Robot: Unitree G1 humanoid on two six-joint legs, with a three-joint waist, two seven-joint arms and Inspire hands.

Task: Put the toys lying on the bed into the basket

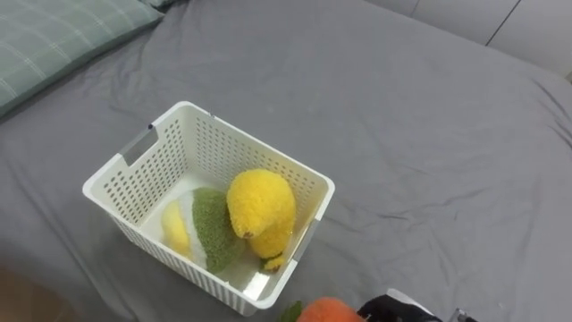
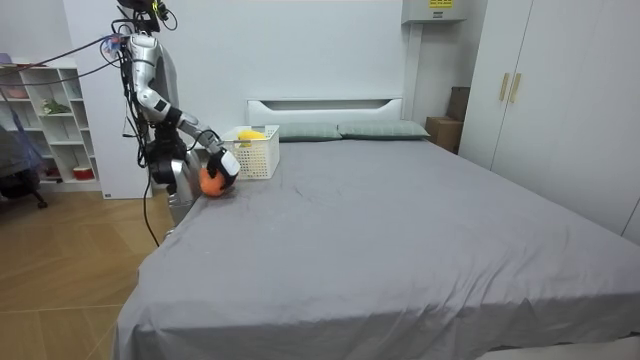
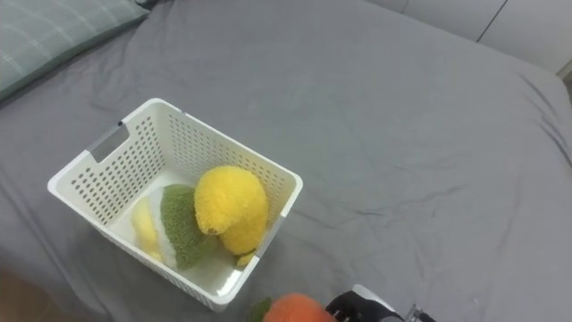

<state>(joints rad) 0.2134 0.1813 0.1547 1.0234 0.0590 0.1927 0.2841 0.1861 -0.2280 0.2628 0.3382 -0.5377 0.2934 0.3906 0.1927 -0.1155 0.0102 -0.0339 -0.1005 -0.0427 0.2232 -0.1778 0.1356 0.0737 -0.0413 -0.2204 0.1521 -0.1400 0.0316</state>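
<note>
Right hand [image 1: 398,310] is at the near edge of the bed [image 1: 402,116], just off the basket's nearest corner. From the room view its fingers are closing round the orange toy [image 1: 329,311]; that one's not in my grip yet, and not in the basket [image 1: 147,240]. A bit of green leaf sticks out on the toy's basket side.

Basket is white plastic with perforated walls, sitting on the grey sheet near the side edge, towards the head end. Inside: a yellow plush [image 1: 261,206] leaning against the right-hand wall, and a green-and-yellow toy [image 1: 210,228] lying flat on the bottom beside it, touching it.

Green checked pillow [image 1: 54,36] is at the far left corner, well apart from the basket.

I'm standing at the bed's side, next to the basket.
</note>
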